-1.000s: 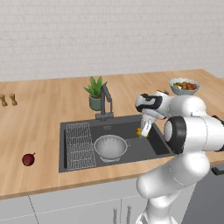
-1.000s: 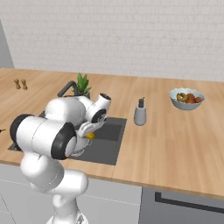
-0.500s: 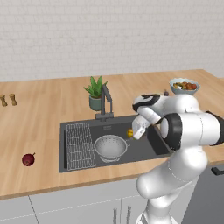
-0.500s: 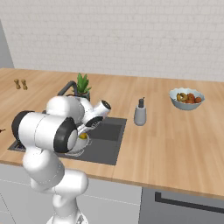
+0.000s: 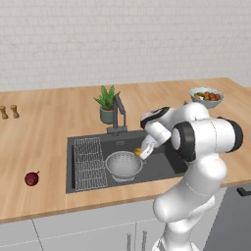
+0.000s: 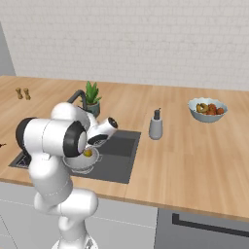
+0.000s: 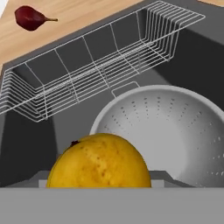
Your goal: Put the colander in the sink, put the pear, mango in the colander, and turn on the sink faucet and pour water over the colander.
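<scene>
The arm has swung in from the sink's (image 5: 162, 164) right side, so the fingers (image 5: 138, 152), clamped on the mango (image 7: 99, 161), now hang over the colander's (image 5: 124, 164) rim; release seems near; the pear (image 5: 32, 178) waits on the surface (image 5: 44, 132).

Yellow-orange speckled mango (image 7: 99, 161); silver perforated colander (image 7: 175, 127); dark-red pear (image 7: 29, 18)
</scene>
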You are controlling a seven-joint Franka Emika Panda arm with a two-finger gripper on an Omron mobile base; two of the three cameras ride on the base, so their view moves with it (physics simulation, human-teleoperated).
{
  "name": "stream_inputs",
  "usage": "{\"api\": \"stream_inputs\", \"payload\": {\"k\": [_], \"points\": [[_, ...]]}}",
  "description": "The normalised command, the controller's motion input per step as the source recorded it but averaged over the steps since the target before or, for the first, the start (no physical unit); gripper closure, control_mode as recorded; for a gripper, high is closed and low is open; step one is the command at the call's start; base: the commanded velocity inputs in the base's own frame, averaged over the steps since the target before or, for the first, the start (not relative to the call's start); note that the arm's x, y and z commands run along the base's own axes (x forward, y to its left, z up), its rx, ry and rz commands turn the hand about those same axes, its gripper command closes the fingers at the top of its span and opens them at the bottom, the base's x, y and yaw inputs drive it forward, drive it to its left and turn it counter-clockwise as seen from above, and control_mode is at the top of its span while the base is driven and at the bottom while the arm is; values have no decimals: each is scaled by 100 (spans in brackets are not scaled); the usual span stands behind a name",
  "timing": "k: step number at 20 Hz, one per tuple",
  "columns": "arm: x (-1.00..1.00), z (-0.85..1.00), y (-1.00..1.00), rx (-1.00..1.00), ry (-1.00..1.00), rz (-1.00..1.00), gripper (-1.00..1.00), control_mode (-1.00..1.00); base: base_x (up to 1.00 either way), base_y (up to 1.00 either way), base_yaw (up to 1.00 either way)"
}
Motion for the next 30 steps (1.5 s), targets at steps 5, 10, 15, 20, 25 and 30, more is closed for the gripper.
{"api": "stream_inputs", "payload": {"k": [5, 10, 15, 20, 25, 30], "points": [[20, -28, 18, 0, 2, -6, 100, -100, 0, 0, 0], [12, -27, 31, 0, 0, -6, 100, -100, 0, 0, 0], [25, -30, 24, -2, 0, -6, 100, -100, 0, 0, 0], [19, -32, 1, -10, 0, -1, 100, -100, 0, 0, 0], [15, -29, 0, -12, 0, 0, 100, -100, 0, 0, 0], [18, -18, 0, -6, 0, 0, 100, -100, 0, 0, 0]]}}
